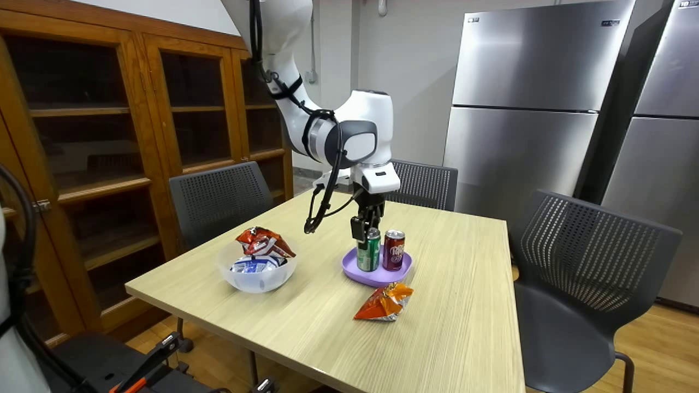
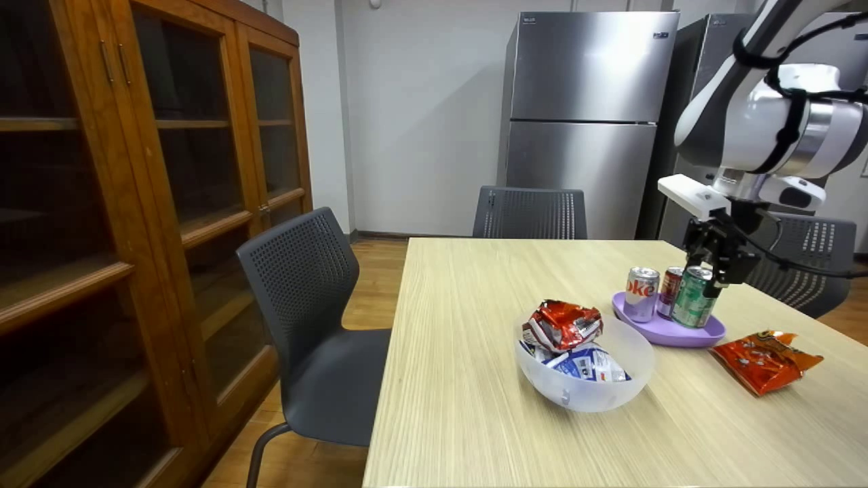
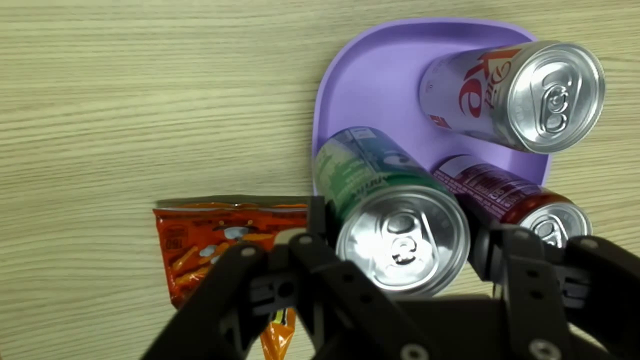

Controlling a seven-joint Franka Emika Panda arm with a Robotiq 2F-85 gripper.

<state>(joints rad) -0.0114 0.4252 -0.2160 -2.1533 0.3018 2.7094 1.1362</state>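
Note:
A green soda can (image 1: 369, 254) stands on a purple tray (image 1: 361, 278). My gripper (image 3: 400, 227) has one finger on each side of this can near its top, with the pads against it, so it appears shut on it; the can's bottom seems to rest on the tray. A dark red Dr Pepper can (image 3: 495, 192) stands close beside the right finger. A silver diet cola can (image 2: 641, 298) stands at the tray's far side in the wrist view and is hidden in an exterior view. An orange snack bag (image 3: 215, 235) lies beside the tray, partly behind the left finger.
A translucent bowl (image 2: 590, 396) holds a red snack bag (image 2: 563, 325) and a blue one (image 2: 593, 364) on the wooden table (image 1: 448, 338). Dark chairs (image 1: 595, 273) stand around the table. A wooden cabinet (image 1: 136, 38) and steel fridges (image 1: 524, 147) stand beyond.

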